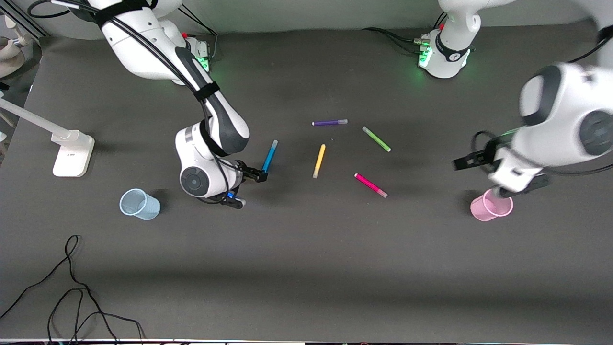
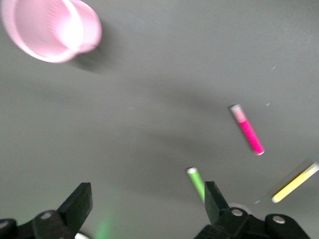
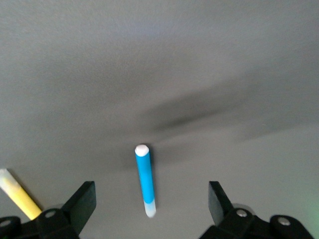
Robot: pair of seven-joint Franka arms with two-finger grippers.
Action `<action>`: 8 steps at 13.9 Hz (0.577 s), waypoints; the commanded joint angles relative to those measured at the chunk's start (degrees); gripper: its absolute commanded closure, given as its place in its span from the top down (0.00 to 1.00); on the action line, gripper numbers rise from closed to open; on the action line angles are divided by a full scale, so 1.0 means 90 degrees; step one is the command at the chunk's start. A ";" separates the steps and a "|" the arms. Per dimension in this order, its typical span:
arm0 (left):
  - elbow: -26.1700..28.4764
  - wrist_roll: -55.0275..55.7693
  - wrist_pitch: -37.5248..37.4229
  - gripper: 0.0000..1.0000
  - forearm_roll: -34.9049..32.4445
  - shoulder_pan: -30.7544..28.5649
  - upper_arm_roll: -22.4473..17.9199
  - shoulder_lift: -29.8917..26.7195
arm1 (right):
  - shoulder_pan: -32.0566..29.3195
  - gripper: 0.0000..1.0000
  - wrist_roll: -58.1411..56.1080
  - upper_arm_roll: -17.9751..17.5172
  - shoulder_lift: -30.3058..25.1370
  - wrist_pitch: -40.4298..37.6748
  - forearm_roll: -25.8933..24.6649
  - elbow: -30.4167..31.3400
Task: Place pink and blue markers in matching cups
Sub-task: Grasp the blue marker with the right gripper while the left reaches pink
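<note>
Dark grey worktop [image 1: 306,268] carries five pens and two cups. Right gripper [image 1: 246,188], open, hovers over the blue pen's [image 1: 270,156] end; left gripper [image 2: 144,201], open, hangs beside the pink cup [image 1: 491,207]. Pink pen [image 1: 370,185] lies between yellow pen [image 1: 319,161] and that cup. Blue cup [image 1: 139,204] stands toward the right arm's end.

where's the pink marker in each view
Front view: pink marker lies on the table between the yellow pen and the pink cup.
Left wrist view: pink marker beside the green pen.
Right wrist view: not in it.
Shared landmark: yellow pen, in all three.
</note>
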State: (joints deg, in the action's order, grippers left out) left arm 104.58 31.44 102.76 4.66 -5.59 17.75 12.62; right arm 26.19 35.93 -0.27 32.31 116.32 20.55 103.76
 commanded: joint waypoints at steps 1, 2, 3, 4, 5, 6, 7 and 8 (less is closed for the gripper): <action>-0.0086 0.1697 0.0611 1.00 0.0069 0.0959 -0.0048 0.0598 | 0.0049 1.00 0.0139 -0.0106 0.0110 0.0512 0.0216 0.0258; -0.0087 0.2224 0.0923 1.00 0.0069 0.1262 -0.0048 0.0861 | 0.0097 0.98 0.0148 -0.0106 0.0159 0.0581 0.0284 0.0268; -0.0096 0.2703 0.1245 1.00 0.0069 0.1517 -0.0048 0.1106 | 0.0184 0.98 0.0187 -0.0106 0.0189 0.0707 0.0459 0.0374; -0.0087 0.3075 0.1529 1.00 0.0059 0.1693 -0.0048 0.1301 | 0.0195 0.94 0.0304 -0.0106 0.0218 0.0863 0.0538 0.0443; -0.0096 0.3292 0.1735 1.00 0.0069 0.1772 -0.0048 0.1439 | 0.0234 0.87 0.0334 -0.0106 0.0267 0.0942 0.0548 0.0482; -0.0096 0.3468 0.1872 1.00 0.0069 0.1880 -0.0048 0.1546 | 0.0253 0.73 0.0344 -0.0135 0.0277 0.0972 0.0568 0.0492; -0.0087 0.3682 0.1990 1.00 0.0059 0.2016 -0.0058 0.1615 | 0.0254 0.56 0.0354 -0.0136 0.0277 0.0972 0.0568 0.0492; -0.0087 0.3868 0.2126 1.00 0.0059 0.2095 -0.0058 0.1703 | 0.0254 0.46 0.0354 -0.0136 0.0287 0.0982 0.0568 0.0492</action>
State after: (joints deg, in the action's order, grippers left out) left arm 104.50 62.31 120.54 5.01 11.52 18.12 27.11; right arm 27.95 37.82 -1.55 35.17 123.96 24.38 107.74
